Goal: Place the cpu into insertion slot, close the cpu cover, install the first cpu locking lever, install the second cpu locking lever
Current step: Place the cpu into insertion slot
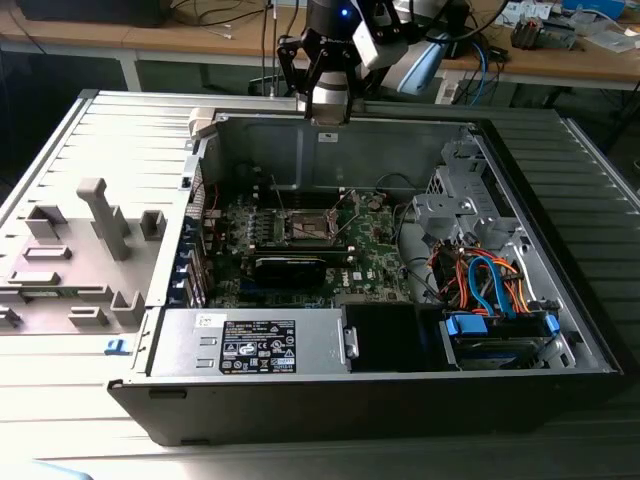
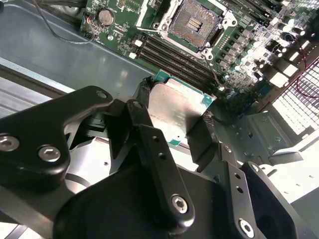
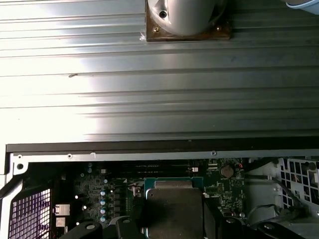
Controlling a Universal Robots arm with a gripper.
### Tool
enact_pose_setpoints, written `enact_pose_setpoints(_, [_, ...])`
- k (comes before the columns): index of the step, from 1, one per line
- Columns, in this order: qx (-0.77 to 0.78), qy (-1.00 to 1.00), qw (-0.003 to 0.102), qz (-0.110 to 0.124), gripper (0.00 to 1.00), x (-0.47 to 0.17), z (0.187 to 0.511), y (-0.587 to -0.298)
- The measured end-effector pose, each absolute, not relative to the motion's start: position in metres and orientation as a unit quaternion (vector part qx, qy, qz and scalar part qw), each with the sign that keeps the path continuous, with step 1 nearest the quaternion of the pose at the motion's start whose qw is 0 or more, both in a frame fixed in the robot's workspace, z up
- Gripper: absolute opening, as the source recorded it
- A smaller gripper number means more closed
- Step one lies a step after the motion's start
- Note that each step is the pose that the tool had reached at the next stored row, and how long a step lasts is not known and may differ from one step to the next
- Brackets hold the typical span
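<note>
Gripping the cpu [image 2: 175, 110] by two opposite edges, the claw [image 2: 173, 130] is seen closed on the chip in both wrist views, with a dark finger [image 2: 141, 115] pressed against each side. The chip's silvery-grey metal top is turned toward the second wrist view, and a thin green border is visible along its edges. In the exterior view the claw is held high over the far wall of the open computer case [image 1: 300, 150], which is laid on its side on a grey ribbed surface [image 1: 60, 400]. The insertion slot [image 1: 312, 228] is found on the green motherboard [image 1: 375, 250] down inside the case, well apart from the held chip. In the second wrist view the tan-gold contact field of the slot is exposed inside its metal rim, and a row of long dark memory slots [image 2: 172, 59] is seen between it and the chip. A round coin cell [image 2: 105, 17] is mounted on the board near those slots. Toward the near side of the case a silver power supply [image 1: 250, 345] is fitted, and a bundle of orange and blue cables [image 1: 490, 275] is routed on the exterior view's right. Grey moulded fixtures [image 1: 100, 215] are set on the surface at the exterior view's left.
</note>
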State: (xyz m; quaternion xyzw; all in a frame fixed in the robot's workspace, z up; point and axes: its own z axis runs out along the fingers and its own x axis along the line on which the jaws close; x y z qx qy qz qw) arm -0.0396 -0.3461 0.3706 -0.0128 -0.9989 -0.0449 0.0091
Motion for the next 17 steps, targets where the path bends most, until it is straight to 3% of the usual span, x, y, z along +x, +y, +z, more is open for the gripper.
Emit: enact_pose_setpoints(17, [-0.013, -0.999, 0.009, -0.045, 0.55, -0.0415, 0.3699, -0.3485])
